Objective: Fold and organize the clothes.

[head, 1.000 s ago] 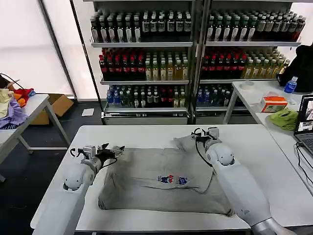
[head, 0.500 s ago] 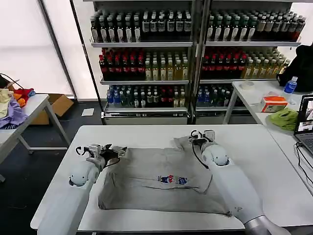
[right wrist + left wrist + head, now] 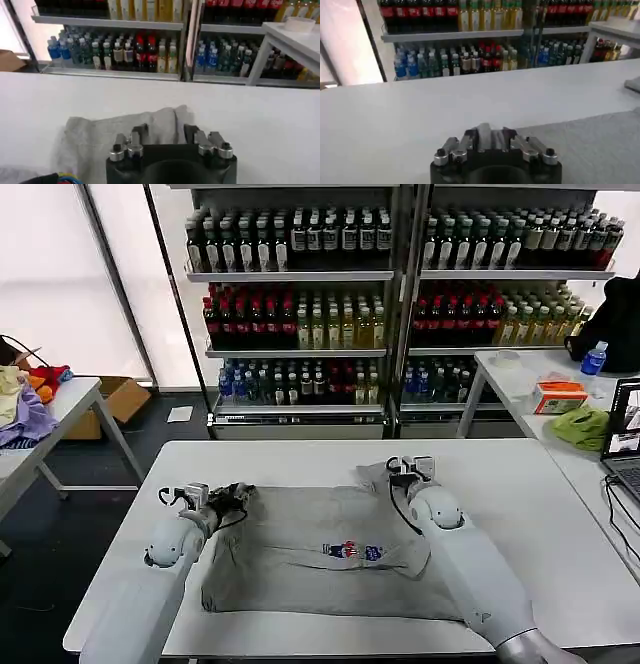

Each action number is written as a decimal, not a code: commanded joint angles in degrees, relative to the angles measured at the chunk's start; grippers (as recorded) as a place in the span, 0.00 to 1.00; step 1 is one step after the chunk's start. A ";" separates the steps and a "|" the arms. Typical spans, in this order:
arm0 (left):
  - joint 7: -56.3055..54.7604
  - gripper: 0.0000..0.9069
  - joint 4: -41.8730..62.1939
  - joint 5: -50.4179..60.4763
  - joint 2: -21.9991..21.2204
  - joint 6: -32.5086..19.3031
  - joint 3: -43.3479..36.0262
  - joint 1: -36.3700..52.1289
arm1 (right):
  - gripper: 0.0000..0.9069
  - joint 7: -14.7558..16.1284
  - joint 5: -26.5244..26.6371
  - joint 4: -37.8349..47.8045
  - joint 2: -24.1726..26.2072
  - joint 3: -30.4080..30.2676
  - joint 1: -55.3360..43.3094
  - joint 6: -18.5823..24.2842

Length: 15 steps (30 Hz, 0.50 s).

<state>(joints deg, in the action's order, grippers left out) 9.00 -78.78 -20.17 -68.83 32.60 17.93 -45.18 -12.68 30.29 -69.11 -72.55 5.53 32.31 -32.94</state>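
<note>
Grey shirt (image 3: 320, 549) lies flat mid-worktop (image 3: 560, 514), our grippers at its far corners.
Left gripper (image 3: 236, 495) and right gripper (image 3: 404, 471) look parted, unclamped; we risk pinching one layer and dragging cloth crooked.

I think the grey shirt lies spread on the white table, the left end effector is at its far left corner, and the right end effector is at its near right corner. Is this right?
Not entirely. In the head view the right end effector is at the far right corner of the grey shirt, over the sleeve, not the near one. The rest holds: the shirt lies spread on the white table, the left end effector at its far left corner.
</note>
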 commanded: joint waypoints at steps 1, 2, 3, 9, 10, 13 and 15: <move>-0.13 0.01 -0.07 0.17 -0.07 0.39 0.31 -0.90 | 0.00 -0.20 0.61 -1.56 0.12 0.45 1.00 -0.18; -0.17 0.01 -0.21 0.16 -0.08 0.38 0.39 -0.94 | 0.00 -0.27 0.71 -1.73 0.12 0.56 1.07 -0.15; -0.23 0.01 -0.33 0.11 -0.13 0.32 0.55 -1.25 | 0.00 -0.35 0.77 -2.10 0.15 0.76 1.15 -0.15; -0.21 0.01 -2.40 -0.22 -0.24 -1.26 1.75 -2.43 | 0.00 -0.51 2.07 -5.60 0.49 2.06 1.72 -0.02; -0.18 0.01 -3.39 -0.49 -0.29 -1.99 2.36 -2.75 | 0.00 -0.45 2.25 -7.04 0.61 2.34 2.02 0.06; -0.17 0.01 -5.94 -0.69 0.12 -3.44 2.89 -3.60 | 0.00 -0.30 2.32 -9.72 1.03 3.29 2.50 0.40; -0.15 0.01 -7.78 -1.31 0.60 -3.88 3.10 -4.15 | 0.00 -0.33 2.35 -11.49 1.16 3.98 2.74 0.57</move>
<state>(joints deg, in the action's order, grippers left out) 8.85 -81.13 -20.69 -68.98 31.26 19.86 -47.79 -13.04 32.18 -74.34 -71.53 7.86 34.44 -32.78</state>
